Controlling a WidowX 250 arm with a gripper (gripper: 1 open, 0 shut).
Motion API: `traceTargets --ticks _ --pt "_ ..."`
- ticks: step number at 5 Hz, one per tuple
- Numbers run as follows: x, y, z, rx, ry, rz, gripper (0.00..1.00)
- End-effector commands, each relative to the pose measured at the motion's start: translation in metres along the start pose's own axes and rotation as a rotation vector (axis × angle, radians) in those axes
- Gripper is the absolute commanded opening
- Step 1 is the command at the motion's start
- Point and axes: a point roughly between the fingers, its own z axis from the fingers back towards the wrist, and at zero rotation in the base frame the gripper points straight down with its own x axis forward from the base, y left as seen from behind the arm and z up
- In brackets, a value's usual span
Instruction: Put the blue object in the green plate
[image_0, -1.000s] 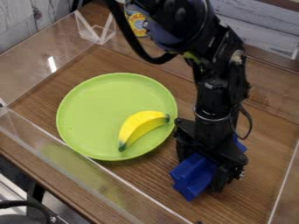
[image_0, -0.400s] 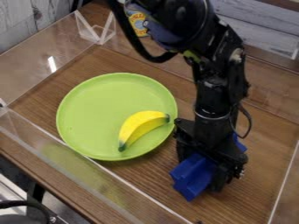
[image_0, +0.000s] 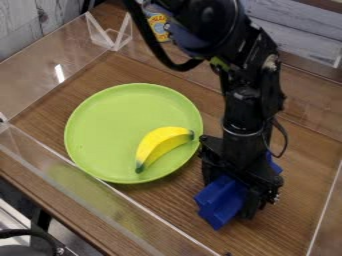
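The blue object lies on the wooden table at the lower right, just outside the rim of the green plate. Its near end sticks out in front of the gripper, and a bit of its far end shows behind. My black gripper points straight down over the middle of the block. Its fingers are against both sides of the block, closed on it. The block looks to be at table level. The plate is to the left and holds a yellow banana.
Clear plastic walls enclose the table on the left, back and front. The arm rises from the gripper toward the back. A clear stand sits at the far back left.
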Motion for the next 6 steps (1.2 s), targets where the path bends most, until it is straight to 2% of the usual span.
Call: traceTargets --ticks 1,6 --pt "0.0001 0.0041 0.0010 -0.002 0.003 0.016 0.00" --pt "-0.0018 0.0089 0.0013 -0.009 0.022 0.037 0.00"
